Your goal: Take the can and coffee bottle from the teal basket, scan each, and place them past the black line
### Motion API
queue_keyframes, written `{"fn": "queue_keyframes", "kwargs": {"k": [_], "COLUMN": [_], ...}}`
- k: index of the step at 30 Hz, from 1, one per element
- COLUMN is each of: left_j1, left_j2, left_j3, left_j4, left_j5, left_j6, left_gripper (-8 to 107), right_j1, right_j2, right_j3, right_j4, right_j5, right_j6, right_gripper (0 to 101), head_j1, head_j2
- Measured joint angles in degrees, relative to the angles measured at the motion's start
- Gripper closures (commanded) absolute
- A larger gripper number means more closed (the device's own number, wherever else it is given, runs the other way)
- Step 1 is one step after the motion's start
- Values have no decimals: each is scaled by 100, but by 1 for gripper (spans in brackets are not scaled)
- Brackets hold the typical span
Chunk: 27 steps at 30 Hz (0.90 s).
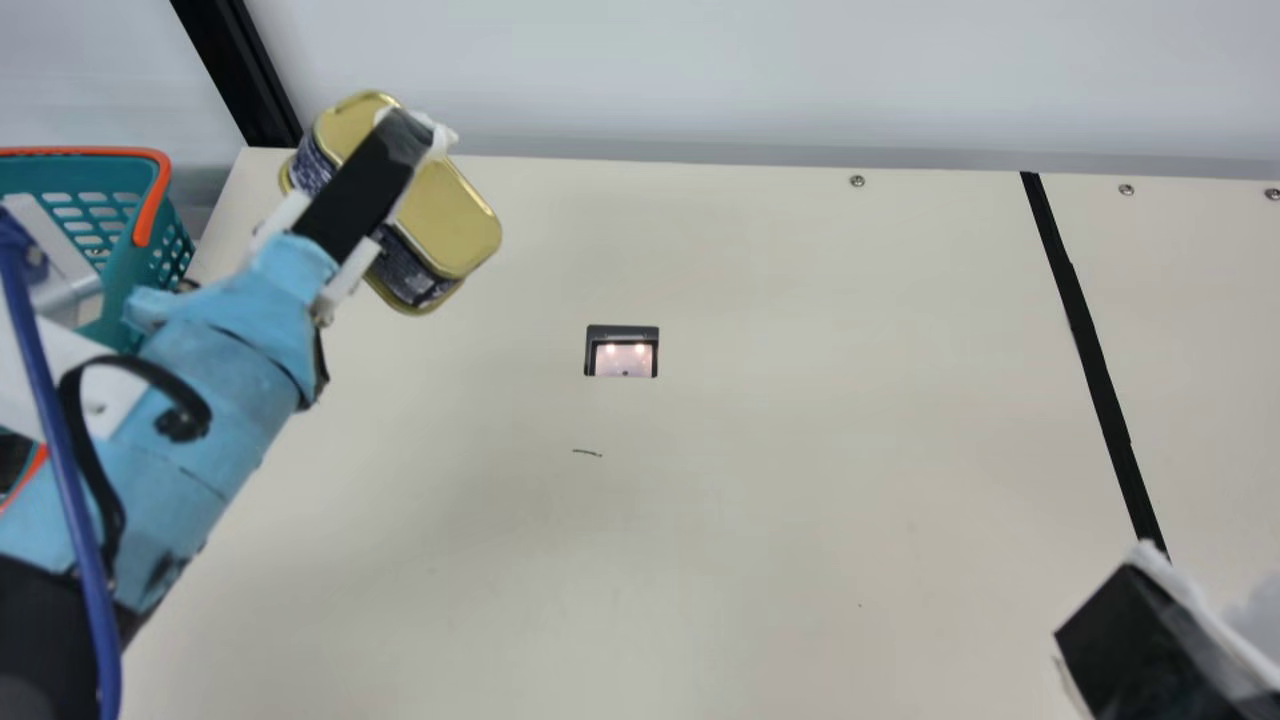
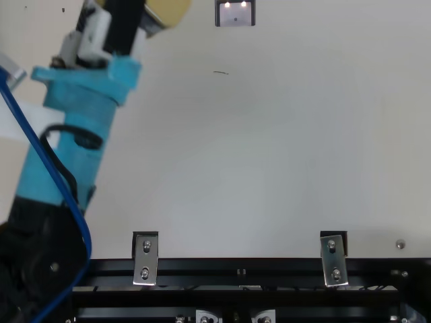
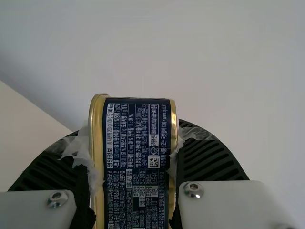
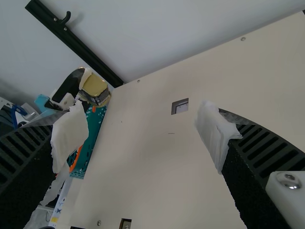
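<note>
Our left hand (image 1: 402,150) is closed on the gold-lidded can (image 1: 455,222).
We hold it, seemingly above the bench (image 1: 720,500); our right hand (image 1: 1190,600) is wide open, empty.

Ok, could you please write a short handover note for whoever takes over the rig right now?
Left end effector: closed on the can, held in the air near the teal basket.
Right end effector: open, holding nothing, above the table's right side.
Done: can out of the basket. Whether it has been scanned, I can't tell.
To do: scan the can at the scanner window if needed, place it past the black line, then see to the coffee bottle, whose place I can't confirm.
</note>
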<state>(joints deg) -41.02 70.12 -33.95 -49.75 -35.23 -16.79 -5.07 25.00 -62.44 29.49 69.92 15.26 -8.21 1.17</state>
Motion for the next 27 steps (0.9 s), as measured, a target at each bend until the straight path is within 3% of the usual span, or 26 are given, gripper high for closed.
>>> {"fn": "queue_keyframes", "kwargs": {"k": [6,11,20,27], "left_j1": [737,1101,2142,2313], "left_j2": [214,449,1179,1229], "left_j3": [-293,-214,-193,-182], "left_j4": [1050,2399,4789,5446], "left_j5": [325,-41,-1159,-1267], "left_j6": [-833,-1746,-3412,-3673], "left_gripper": [89,89,89,89], "right_j1": [0,0,0,0], "right_j2": [0,0,0,0], "right_j3": [0,0,0,0], "right_j4": [0,0,0,1], "right_j5": [0,0,0,0], "right_j6": [0,0,0,0], "right_gripper": [0,0,0,0], "head_j1": [0,0,0,0], "head_j2": [0,0,0,0]}}
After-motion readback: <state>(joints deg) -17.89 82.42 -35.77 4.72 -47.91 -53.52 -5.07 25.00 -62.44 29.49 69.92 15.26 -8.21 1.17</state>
